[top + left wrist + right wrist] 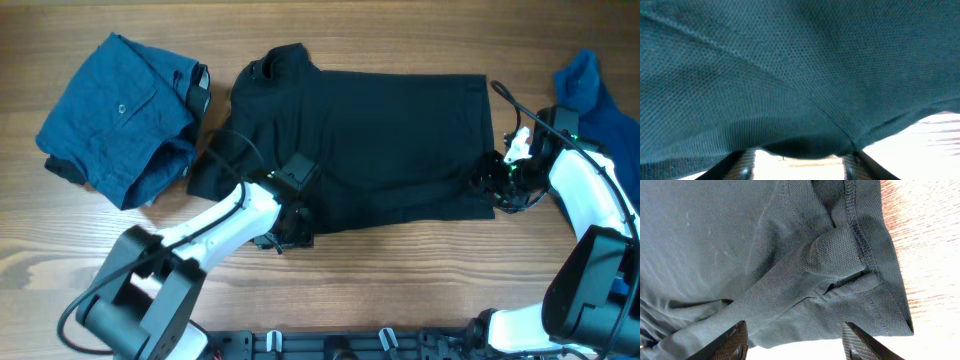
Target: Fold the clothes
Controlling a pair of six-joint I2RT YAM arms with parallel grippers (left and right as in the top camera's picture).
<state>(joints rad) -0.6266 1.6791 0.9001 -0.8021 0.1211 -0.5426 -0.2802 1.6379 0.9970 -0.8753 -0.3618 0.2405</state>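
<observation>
Black T-shirt (380,140), flattened rough rectangle, fine mesh weave, left hand (797,167) released, right hand (797,345) released

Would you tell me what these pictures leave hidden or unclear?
Overhead: blue shirt cut off by the right edge.
Overhead: left gripper fingers indistinct against the black T-shirt.
Left wrist: fabric fills the blurred view; shirt outline unseen.
Right wrist: right gripper fingers mostly cut off by the bottom edge.

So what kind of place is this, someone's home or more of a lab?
Probably a robotics test bench rather than a home: a left arm and a right arm stand at a wooden table, with a black T-shirt and a folded blue garment laid out on it.
</observation>
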